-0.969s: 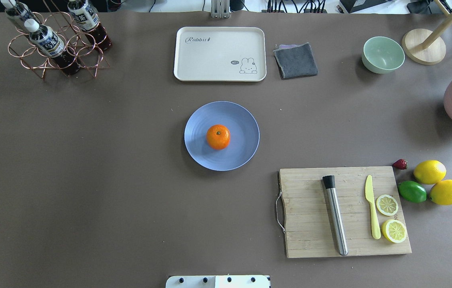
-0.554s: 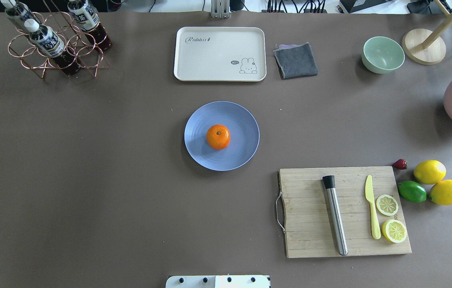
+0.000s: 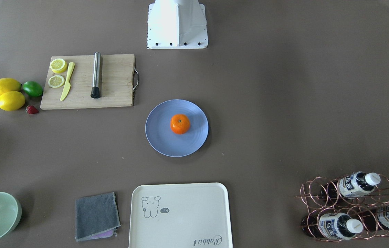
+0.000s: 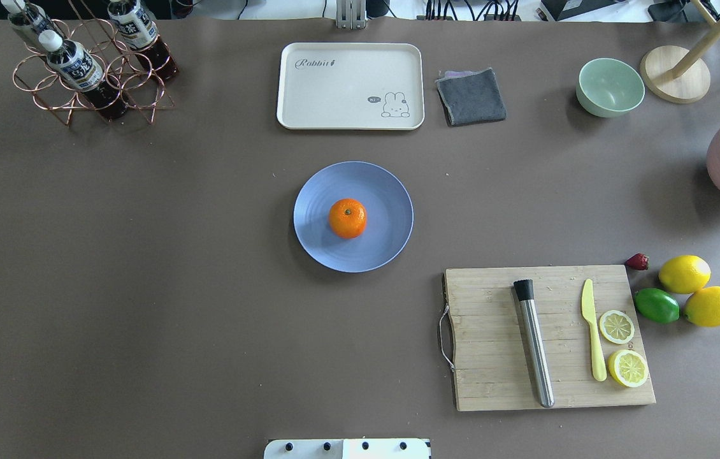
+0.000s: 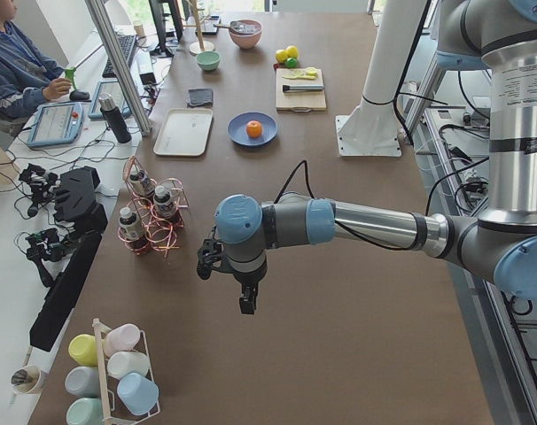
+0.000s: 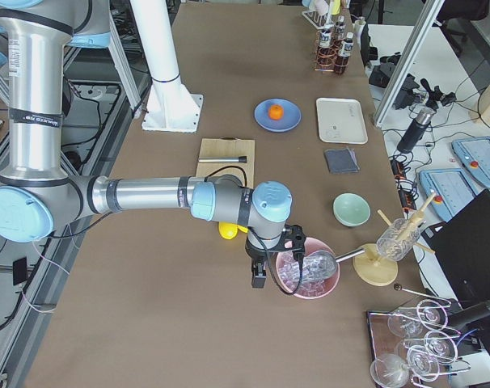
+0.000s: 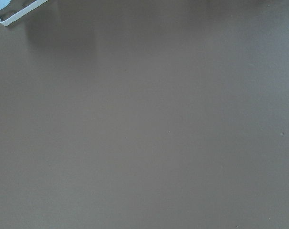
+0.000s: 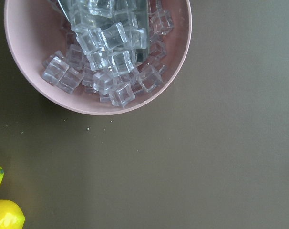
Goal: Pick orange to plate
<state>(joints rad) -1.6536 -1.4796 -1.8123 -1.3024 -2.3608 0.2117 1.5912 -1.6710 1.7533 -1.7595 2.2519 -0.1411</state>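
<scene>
Overhead exterior: "Rabbit" is written on the cream tray (image 4: 347,76). The orange (image 4: 347,218) sits on the plate (image 4: 388,197), dimple up. State of left claw (image 5: 248,304) and right claw (image 6: 259,279): both empty; open or closed, cannot tell.

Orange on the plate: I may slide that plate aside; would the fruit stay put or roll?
Likely to roll under a quick push: the orange is round and lies loose near the middle of the plate. That plate looks shallow, so its rim may not stop it. Sitting stem-up, it might stay put in a slow slide.
</scene>
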